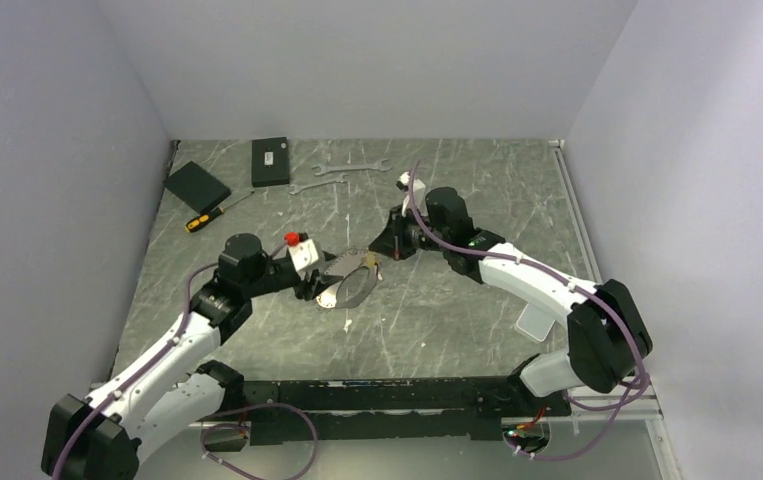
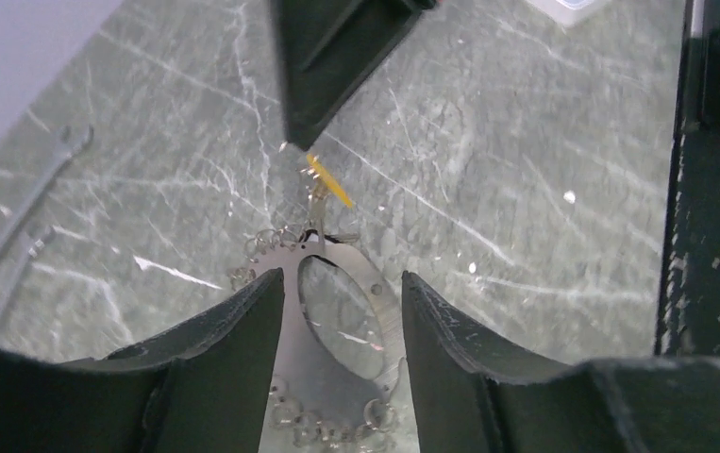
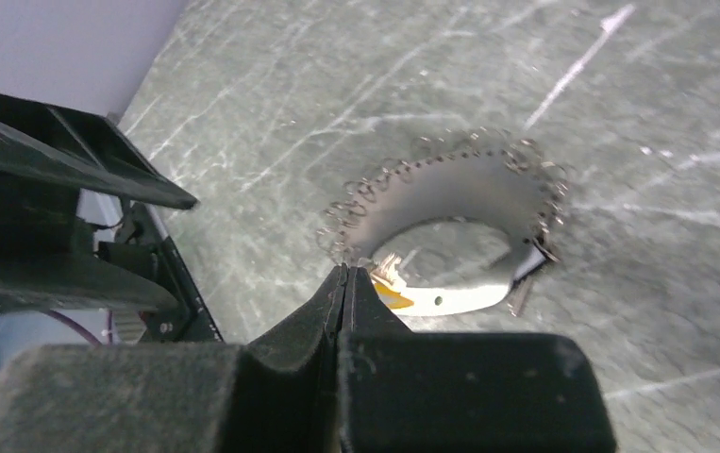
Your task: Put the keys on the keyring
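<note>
Several keys in play, a brass one pinched in the clenched right gripper (image 3: 344, 274) at the rim of the keyring (image 3: 450, 189), not visibly threaded; keyring flat on the table (image 1: 457, 300) below the empty parted jaws of the left gripper (image 2: 342, 280).

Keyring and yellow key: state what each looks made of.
The keyring: likely steel or similar metal, a flat silvery band, bright and reflective, with fine wire loops along its rim. The yellow key: possibly brass, going by its yellow-gold colour; too small to rule out plastic.
</note>
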